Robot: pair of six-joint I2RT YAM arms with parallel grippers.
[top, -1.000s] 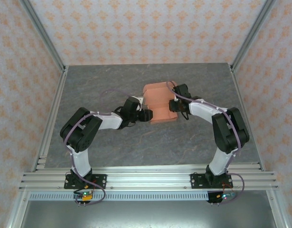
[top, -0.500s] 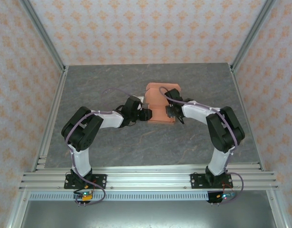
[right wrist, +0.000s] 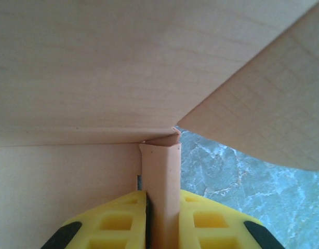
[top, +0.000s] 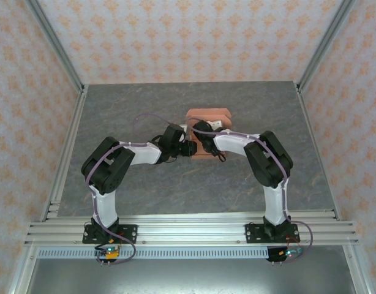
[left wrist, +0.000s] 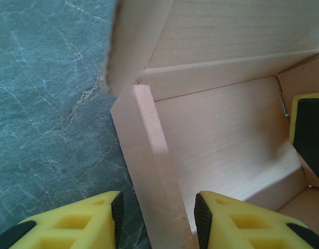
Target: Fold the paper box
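The salmon-orange paper box (top: pixel 209 116) sits partly folded at the middle of the grey table, walls raised. In the left wrist view its inside floor (left wrist: pixel 222 135) and left side wall (left wrist: pixel 149 155) are close. My left gripper (left wrist: pixel 158 218) straddles that wall, open, with a gap at each pad. In the top view the left gripper (top: pixel 189 149) is at the box's near-left corner. My right gripper (right wrist: pixel 163 207) is shut on a doubled-over wall strip (right wrist: pixel 160 171) of the box. From above, the right gripper (top: pixel 204 138) reaches over the box's right edge.
The grey marbled table (top: pixel 139 110) stretches to both sides and towards the back. Metal frame posts (top: pixel 65 67) and patterned walls enclose it. A loose box flap (right wrist: pixel 263 104) hangs over the table to the right of my right fingers. One black-padded right finger (left wrist: pixel 307 135) shows inside the box.
My right arm has swung left over the box's right edge and its jaws have closed on the wall strip. The left jaws have narrowed round the side wall. The box looks more folded in.
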